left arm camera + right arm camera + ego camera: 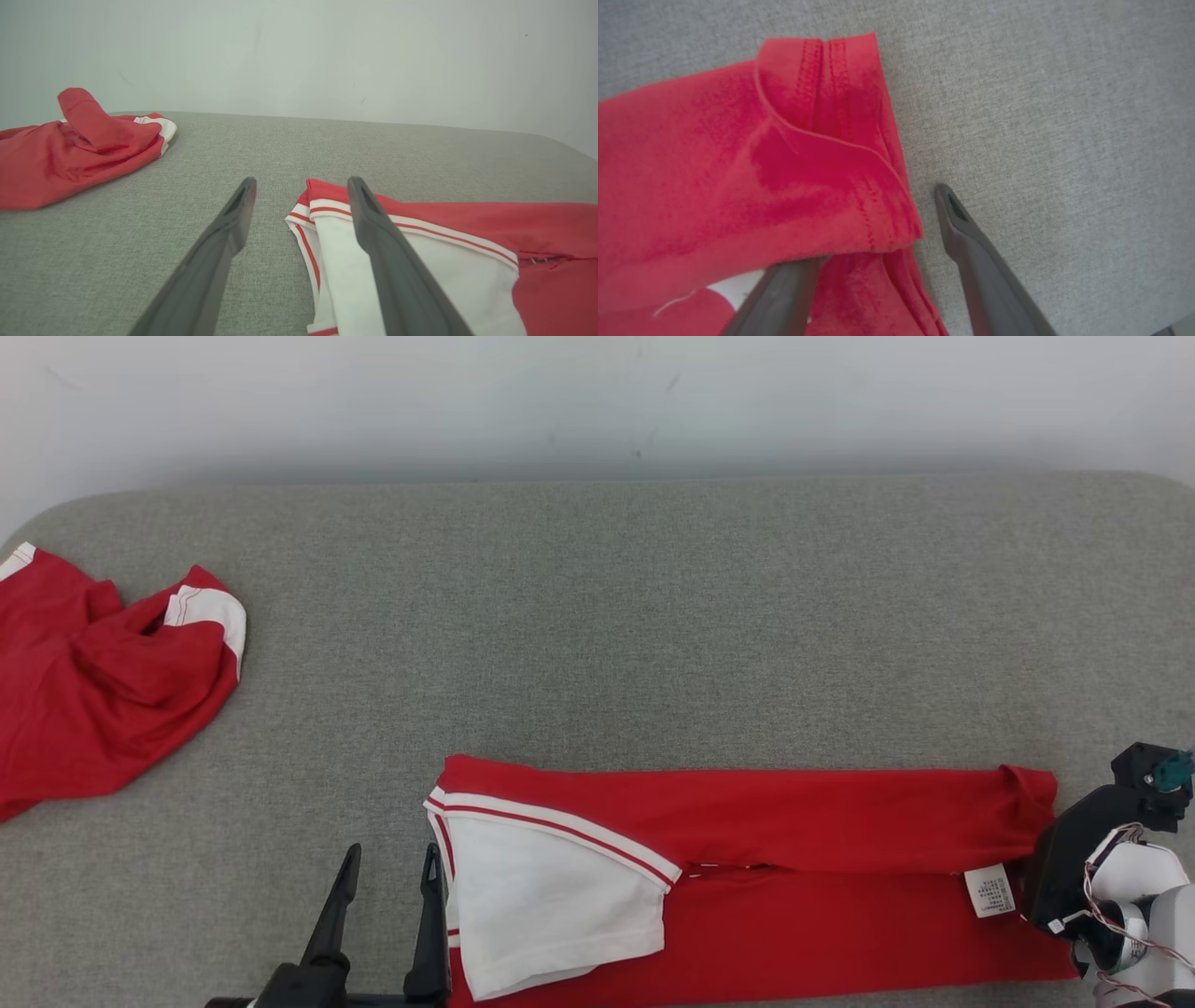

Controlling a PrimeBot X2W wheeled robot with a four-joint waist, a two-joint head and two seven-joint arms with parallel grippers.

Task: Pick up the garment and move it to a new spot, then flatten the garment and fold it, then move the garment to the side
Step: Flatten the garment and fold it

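Garment [794, 821]: red knit shirt, white sleeve [551, 905] edged with thin red stripes. It is already folded lengthwise into a long band. It lies flat along the near edge of the grey desk [653, 616], sleeve end to the left and stitched hem end to the right. A small white care label [991, 890] shows near the hem end. A second red garment [103, 681] lies crumpled at the far left, well apart.

Left gripper [392, 849]: fingers spread, holding nothing. It sits low over the bare desk just beside the sleeve end; in the left wrist view one finger overlaps the white cloth.

Right gripper [880, 224]: fingers spread, not pinching. At the hem corner, one finger's tip is hidden under the top fold; the other lies on bare desk just beside the cloth edge.

Handling, as judged:
- Light, soft and limp, with no stiffness of its own. The layers would likely slide over one another.
- Lifted from one point, the band would probably sag and the fold fall open.
- Best hold looks like both short ends together, each pinch taking every layer near the corner.
- The hem seam is thicker and should give surer purchase.
- The grey cover looks coarse, so dragging may rumple the lower layer.
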